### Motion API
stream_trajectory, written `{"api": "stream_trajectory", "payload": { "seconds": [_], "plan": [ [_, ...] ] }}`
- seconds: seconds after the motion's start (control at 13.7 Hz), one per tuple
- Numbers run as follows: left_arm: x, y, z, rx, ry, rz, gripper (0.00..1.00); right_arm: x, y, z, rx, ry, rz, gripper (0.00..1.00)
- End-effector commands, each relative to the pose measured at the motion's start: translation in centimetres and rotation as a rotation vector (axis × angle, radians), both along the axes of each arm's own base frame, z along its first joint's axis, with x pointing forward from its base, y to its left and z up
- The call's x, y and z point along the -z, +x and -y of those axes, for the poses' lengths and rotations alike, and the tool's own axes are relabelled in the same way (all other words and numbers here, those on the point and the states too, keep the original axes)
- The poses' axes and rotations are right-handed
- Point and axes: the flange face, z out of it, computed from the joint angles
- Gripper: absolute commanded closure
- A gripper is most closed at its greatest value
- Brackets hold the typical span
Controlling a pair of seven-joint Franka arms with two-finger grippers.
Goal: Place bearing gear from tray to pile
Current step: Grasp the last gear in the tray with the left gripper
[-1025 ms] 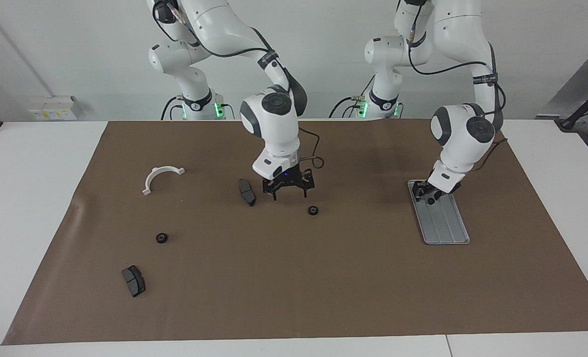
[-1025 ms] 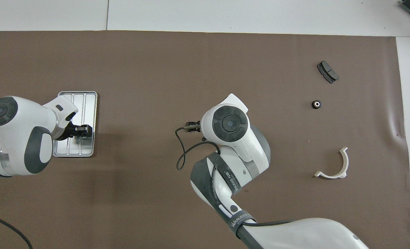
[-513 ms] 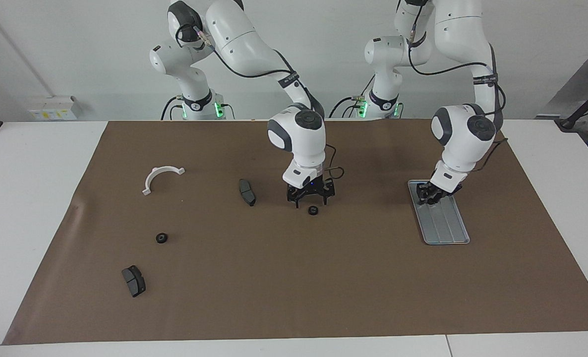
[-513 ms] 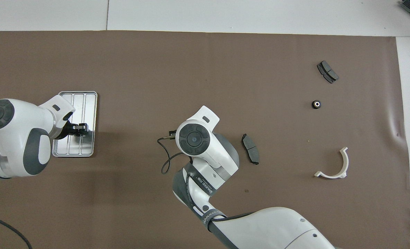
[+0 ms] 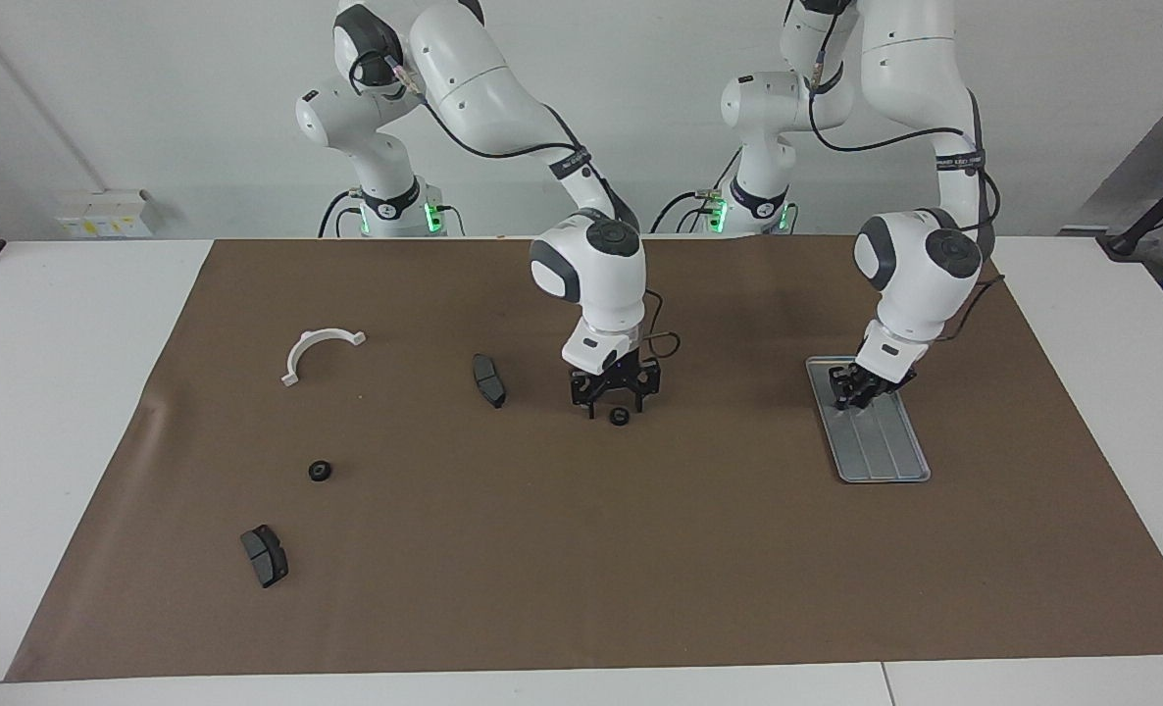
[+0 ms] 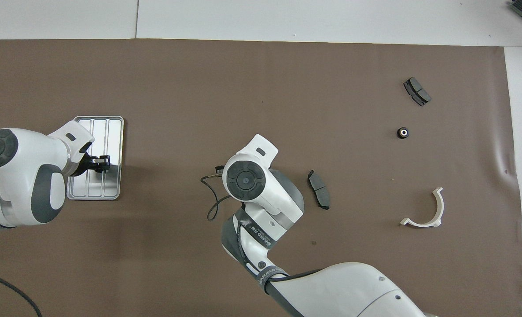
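The silver-grey grooved tray [image 5: 884,453] [image 6: 113,132] lies toward the left arm's end of the table. My left gripper [image 5: 851,394] [image 6: 100,164] is low over the tray's end nearest the robots; I cannot tell if a bearing gear is in it. A black gear [image 5: 620,417] lies mid-table, and my right gripper [image 5: 616,403] stands open just above it, one finger to each side. In the overhead view the right wrist hides this gear. Another gear [image 5: 320,471] [image 6: 402,132] of the loose pile lies toward the right arm's end.
Two dark brake pads lie on the brown mat: one [image 5: 488,379] [image 6: 319,195] beside the right gripper, one [image 5: 265,555] [image 6: 417,91] farther from the robots. A white half-ring [image 5: 319,351] [image 6: 424,211] lies toward the right arm's end.
The right arm has swung toward the left arm's end of the table and come down over the mid-table gear, uncovering the brake pad in the overhead view. The left gripper has barely shifted over the tray.
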Motion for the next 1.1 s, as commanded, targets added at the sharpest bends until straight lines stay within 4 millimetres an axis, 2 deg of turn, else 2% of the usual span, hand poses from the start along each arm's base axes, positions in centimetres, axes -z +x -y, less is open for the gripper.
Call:
{"api": "stream_trajectory", "payload": {
  "seconds": [0.0,0.07,0.15,0.22,0.37,0.51,0.59,0.66,0.73,0.81,1.03],
  "plan": [
    [0.6,-0.2,-0.4,0.0,0.005,0.004,0.87,0.2,0.1,0.0,0.013,-0.004,0.031,0.35],
    [0.6,-0.2,-0.4,0.0,0.005,0.004,0.93,0.2,0.0,-0.1,0.016,-0.005,0.035,0.45],
    [0.5,-0.1,-0.3,0.001,0.005,0.004,0.98,0.1,0.4,0.1,0.025,0.004,0.05,0.49],
    [0.1,0.3,-0.2,0.003,0.005,0.011,1.0,0.1,0.4,0.0,0.025,0.01,0.055,0.49],
    [-2.2,2.2,0.5,0.01,0.006,0.002,1.0,0.0,0.5,-0.1,0.031,0.021,0.063,0.49],
    [-5.6,4.5,1.8,-0.026,0.001,-0.015,1.0,0.0,0.6,0.0,0.031,0.03,0.072,0.49],
    [-6.7,5.1,3.8,-0.038,-0.001,-0.016,1.0,0.0,0.6,0.0,0.03,0.029,0.073,0.54],
    [-7.1,5.1,5.5,-0.061,-0.005,-0.01,1.0,0.0,0.6,-0.1,0.027,0.027,0.074,0.66],
    [-7.2,5.0,7.7,-0.094,-0.009,-0.006,1.0,0.0,0.6,0.0,0.022,0.021,0.078,0.9],
    [-7.4,4.7,10.3,-0.126,-0.017,0.008,1.0,0.1,0.5,-0.1,0.02,0.019,0.076,1.0],
    [-7.7,3.9,17.1,-0.192,-0.051,0.059,1.0,0.2,0.9,0.5,0.028,0.003,0.067,1.0]
  ]
}}
